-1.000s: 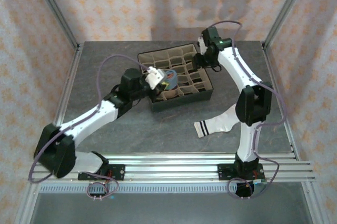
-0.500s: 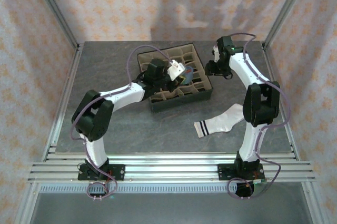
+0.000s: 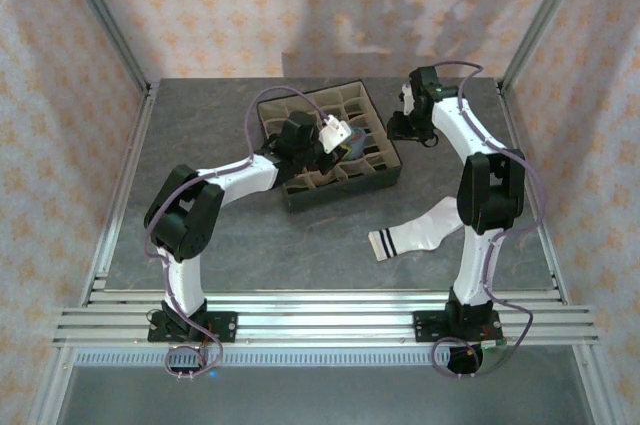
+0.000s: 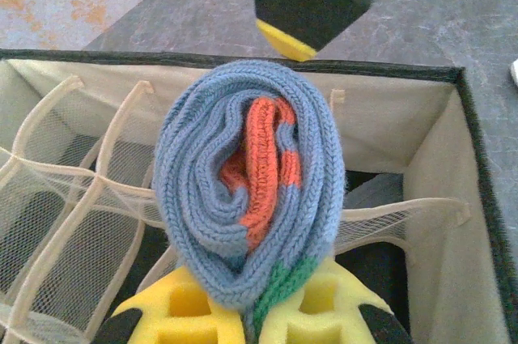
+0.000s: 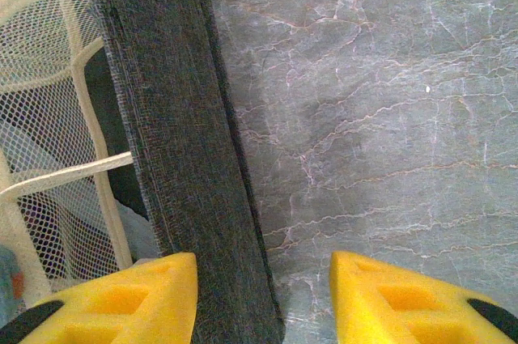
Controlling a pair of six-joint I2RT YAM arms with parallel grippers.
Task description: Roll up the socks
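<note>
Grey stone-patterned table (image 3: 220, 254) sits inside walls of pale flowered paper, with a dark box (image 3: 345, 190) of beige mesh compartments near its middle. At the left gripper (image 4: 251, 312) the yellow pads are closed on the grey-blue sock (image 4: 251, 182), which is rolled into a tight oval bundle (orange heel in the middle of the coil, a green strip by the pads). The bundle stands out ahead of the fingertips, over the box's compartments near a corner; whether it touches the dividers I cannot tell. At the right gripper (image 5: 263, 295) the jaws stand apart and hold nothing, with the box's dark wall (image 5: 178, 117) running between them, mesh cells beyond one pad and bare table beyond the other. Well behind that gripper, towards its arm's base, the white sock (image 3: 420, 232) with black cuff stripes lies flat on the table.
</note>
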